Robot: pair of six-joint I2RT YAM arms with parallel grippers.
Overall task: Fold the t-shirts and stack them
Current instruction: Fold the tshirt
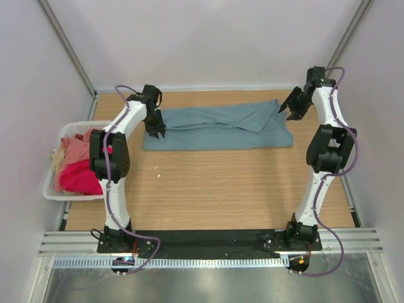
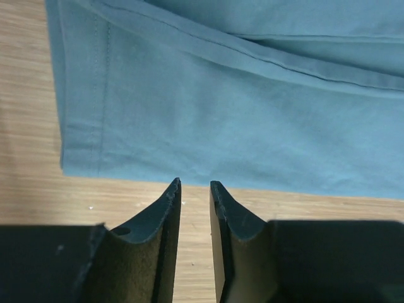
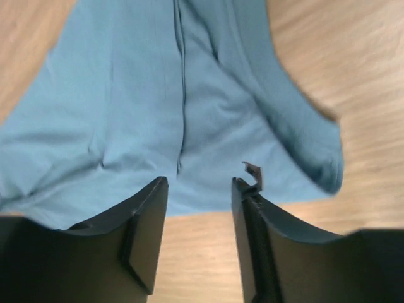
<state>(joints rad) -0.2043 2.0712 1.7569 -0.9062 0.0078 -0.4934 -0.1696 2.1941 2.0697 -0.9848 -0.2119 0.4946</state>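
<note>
A grey-teal t-shirt (image 1: 214, 128) lies folded into a long flat band across the far part of the wooden table, with a sleeve flap (image 1: 259, 117) doubled over near its right end. My left gripper (image 1: 155, 134) hovers over the band's left end. Its jaws are apart with only bare wood between them, and the shirt's hemmed corner (image 2: 82, 126) lies just beyond the gripper (image 2: 195, 184). My right gripper (image 1: 291, 111) hangs off the shirt's right end, open and empty (image 3: 199, 182), with the cloth (image 3: 145, 113) spread beyond its fingertips. More t-shirts, salmon pink (image 1: 76, 151) and crimson-pink (image 1: 81, 178), are heaped in the basket.
A white slotted basket (image 1: 53, 187) sits at the table's left edge beside the left arm's elbow. A cream cloth (image 1: 57, 158) shows at its left side. Bare wood (image 1: 214, 189) stretches between the shirt and the arm bases. White walls close in the back and sides.
</note>
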